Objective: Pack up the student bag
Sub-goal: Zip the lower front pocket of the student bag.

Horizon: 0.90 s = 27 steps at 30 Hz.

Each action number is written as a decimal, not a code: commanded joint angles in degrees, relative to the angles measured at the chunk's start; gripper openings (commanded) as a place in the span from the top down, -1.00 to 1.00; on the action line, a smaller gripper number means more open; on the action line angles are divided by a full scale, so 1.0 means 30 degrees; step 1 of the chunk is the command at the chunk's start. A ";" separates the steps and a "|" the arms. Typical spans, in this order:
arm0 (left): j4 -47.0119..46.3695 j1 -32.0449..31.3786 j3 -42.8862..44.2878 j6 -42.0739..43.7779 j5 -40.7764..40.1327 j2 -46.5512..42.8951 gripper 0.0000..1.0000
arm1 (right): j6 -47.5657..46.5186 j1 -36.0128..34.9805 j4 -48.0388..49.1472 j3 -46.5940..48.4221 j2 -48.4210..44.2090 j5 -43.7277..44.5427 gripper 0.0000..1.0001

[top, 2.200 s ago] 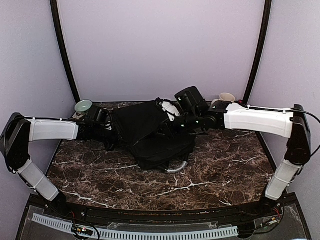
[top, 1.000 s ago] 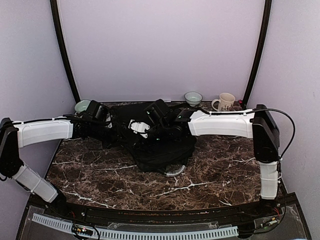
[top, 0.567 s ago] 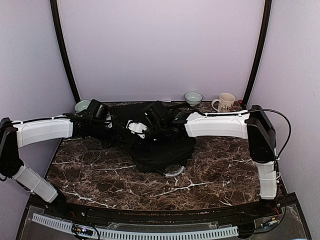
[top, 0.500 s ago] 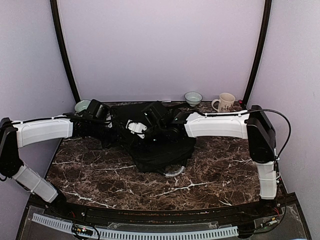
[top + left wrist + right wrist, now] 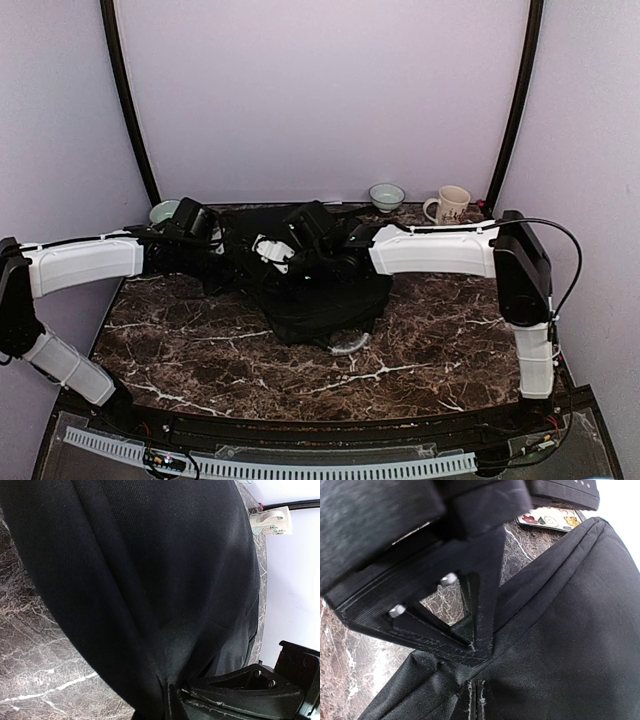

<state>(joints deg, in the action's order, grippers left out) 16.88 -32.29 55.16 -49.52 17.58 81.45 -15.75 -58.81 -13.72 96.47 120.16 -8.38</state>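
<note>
Bag [image 5: 330, 295] is seen lying mid-table, toward the far edge, with its grey handle [image 5: 348, 343] poking out on the near side. Compared with a couple of seconds back, the right arm has been swung in from the far right and is now laid across the bag's top. That leaves the bowl [image 5: 386, 195] uncovered next to the mug [image 5: 452, 204], and the flap that was propped up is slumped lower. Over the last half second hardly any change can be made out.

From above, both sets of fingers are lost against the black fabric, so the wrist cams have to be relied on. The left gripper [image 5: 171, 695] is shown pinched on a fold of the bag, creases fanning out from it, with marble table [image 5: 30, 650] alongside. The right gripper [image 5: 479, 652] looks pressed together on a raised ridge of fabric by a seam, while the left gripper above it is blurred and cut off. Some flat, flower-patterned item [image 5: 550, 519] is clipped at that view's top; what it is can't be told. A second bowl [image 5: 165, 212] is partly hidden behind the left arm.
</note>
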 commanded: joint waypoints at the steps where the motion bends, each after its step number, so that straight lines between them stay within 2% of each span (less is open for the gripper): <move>1: -0.0868 -0.0251 0.0540 0.0437 0.0373 -0.1988 1.00 | 0.1388 0.0754 -0.1031 -0.0104 -0.0032 -0.0014 1.00; 9: -0.0405 -0.0251 -0.0057 0.0364 -0.0331 -0.2788 1.00 | 0.6512 0.2557 0.1642 -0.2660 -0.1452 0.0446 1.00; 17: -0.0093 -0.0248 -0.0392 0.0521 -0.0641 -0.3344 1.00 | 1.1122 0.4331 0.4856 -0.5658 -0.2512 -0.1494 1.00; 27: 0.0161 -0.0234 -0.0777 0.0601 -0.0727 -0.3904 1.00 | 1.3368 0.6088 0.6100 -0.7445 -0.3339 -0.1480 1.00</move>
<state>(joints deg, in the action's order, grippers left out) 16.84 -32.80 53.08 -49.71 15.38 75.22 20.86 -45.56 4.21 76.34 111.28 -18.81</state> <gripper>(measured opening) 0.043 0.006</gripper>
